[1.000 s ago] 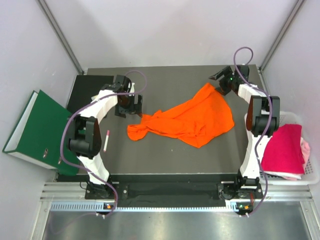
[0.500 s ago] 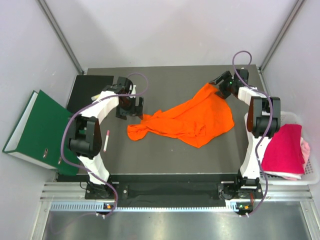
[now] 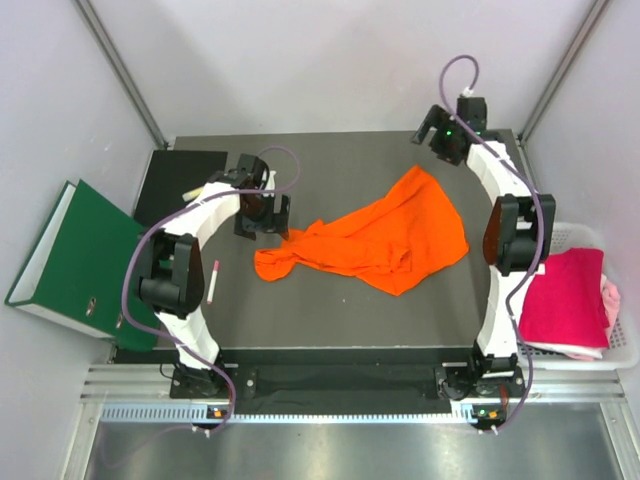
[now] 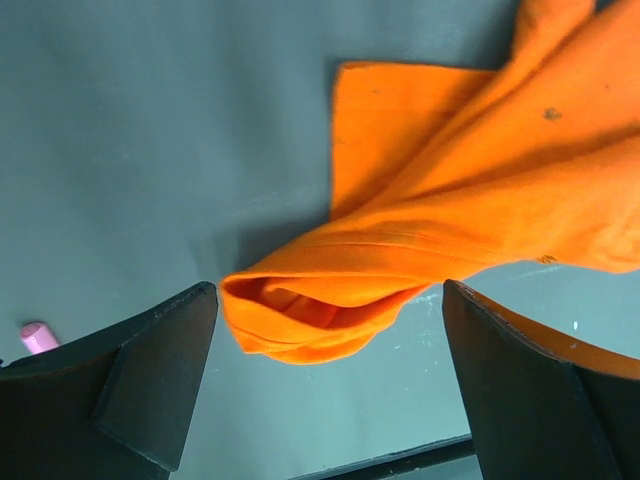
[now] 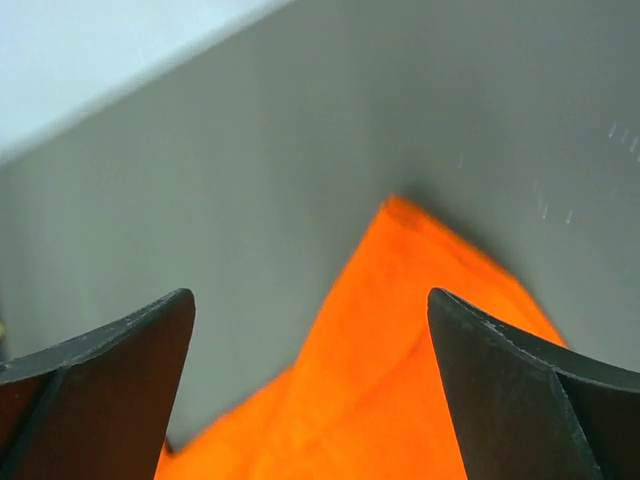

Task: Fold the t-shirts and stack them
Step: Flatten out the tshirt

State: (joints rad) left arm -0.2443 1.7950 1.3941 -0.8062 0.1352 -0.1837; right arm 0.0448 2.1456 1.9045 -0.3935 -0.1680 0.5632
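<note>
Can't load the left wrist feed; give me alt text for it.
The left tool is open, its dark fingers framing a rolled end of the orange t-shirt on the grey table. A pink object shows at the left edge.

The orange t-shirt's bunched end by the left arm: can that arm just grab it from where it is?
Probably yes. The left gripper hangs open above the orange t-shirt, a finger on each side of its rolled end, and nothing lies between them and the cloth.

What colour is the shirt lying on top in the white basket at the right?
The shirt is plain magenta, clearest in the top external view.
</note>
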